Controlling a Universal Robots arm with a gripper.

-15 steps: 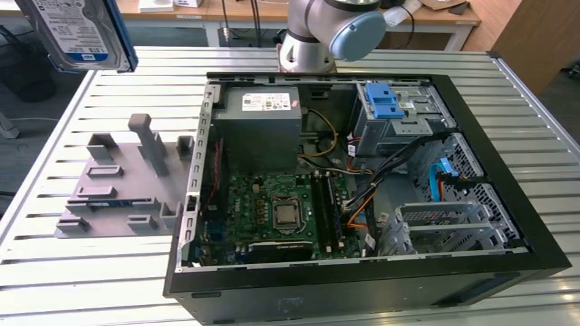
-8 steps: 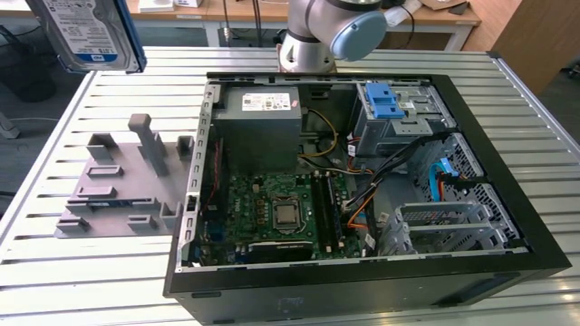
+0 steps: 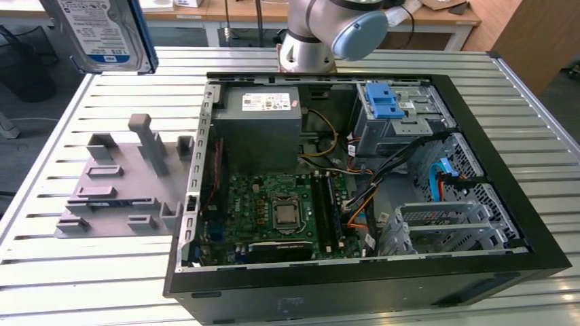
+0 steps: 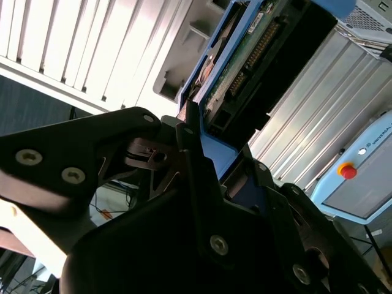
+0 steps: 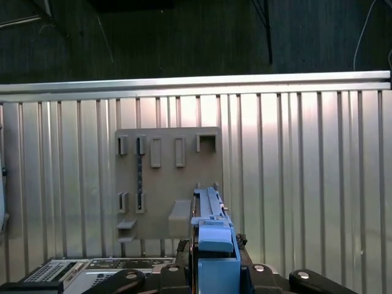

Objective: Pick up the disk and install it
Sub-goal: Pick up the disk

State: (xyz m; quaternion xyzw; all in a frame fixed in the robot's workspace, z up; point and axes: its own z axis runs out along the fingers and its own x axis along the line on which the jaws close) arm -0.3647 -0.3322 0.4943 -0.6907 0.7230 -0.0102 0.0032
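Note:
The disk (image 3: 102, 34) hangs high above the slatted table at the exterior view's far left, label side facing the camera, blue bracket along its edge. In the second wrist view my gripper (image 4: 217, 153) is shut on the disk (image 4: 245, 55), its black fingers (image 4: 187, 131) clamping the blue bracket, with the circuit-board side showing. The first wrist view looks straight down along the disk (image 5: 212, 239), seen edge-on between the gripper's black body (image 5: 211, 272). The grey drive cage with a blue latch (image 3: 397, 112) sits in the open computer case (image 3: 363, 285), well away from the disk.
A grey holder plate (image 3: 122, 183) with upright pegs lies on the slatted metal table (image 3: 54, 265), directly below the disk (image 5: 168, 184). Inside the case are a power-supply box (image 3: 263, 125), motherboard (image 3: 281, 210) and loose cables. The arm's base (image 3: 313, 41) stands behind the case.

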